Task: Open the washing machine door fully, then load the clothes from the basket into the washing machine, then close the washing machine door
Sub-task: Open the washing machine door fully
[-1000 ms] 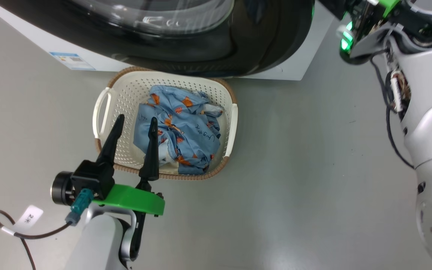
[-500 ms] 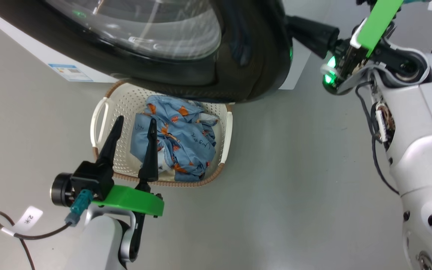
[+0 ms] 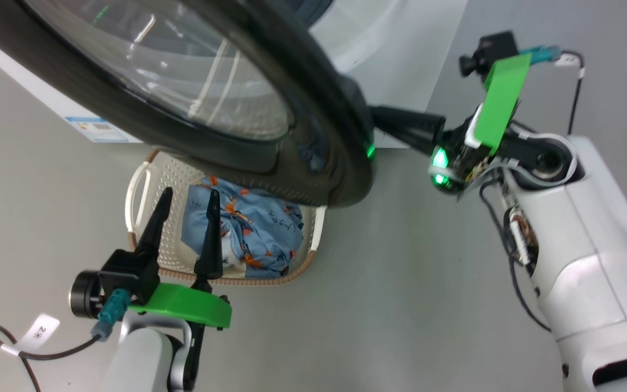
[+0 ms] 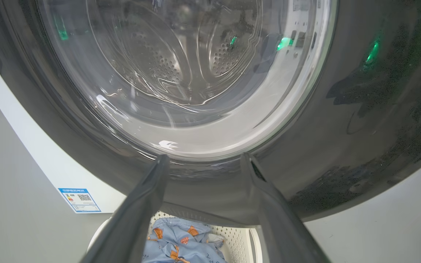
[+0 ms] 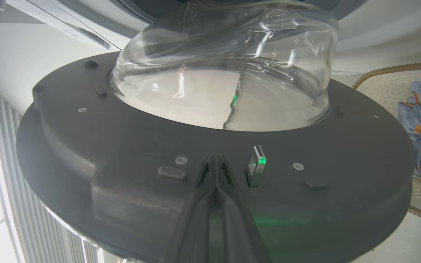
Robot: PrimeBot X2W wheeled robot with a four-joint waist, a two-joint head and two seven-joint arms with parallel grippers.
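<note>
Washing machine door (image 3: 194, 103): swung partway out from the machine. In the head view, its glossy black rim hides the far end of the basket. The clear bowl window bulges from the grey inner face.
Left gripper (image 3: 190, 191): fingers spread wide and holding nothing. It hangs over the near left part of the basket, with the fingers pointing toward the door.
Basket (image 3: 253, 280): cream, perforated, with a brown rim. It sits on the grey floor (image 3: 428, 272) in front of the machine.
Clothes (image 3: 253, 234): a bunched light blue heap with orange figures, lying inside the basket.
Right gripper (image 5: 216, 160): fingers pressed together, nothing between them. The tips are at the door's inner face near its free edge, just beside the metal latch (image 5: 257, 164).
Washing machine (image 3: 400, 49): white body behind the door, with a blue sticker (image 3: 96, 129) low on its front. The steel drum (image 4: 159, 62) shows through the glass.
</note>
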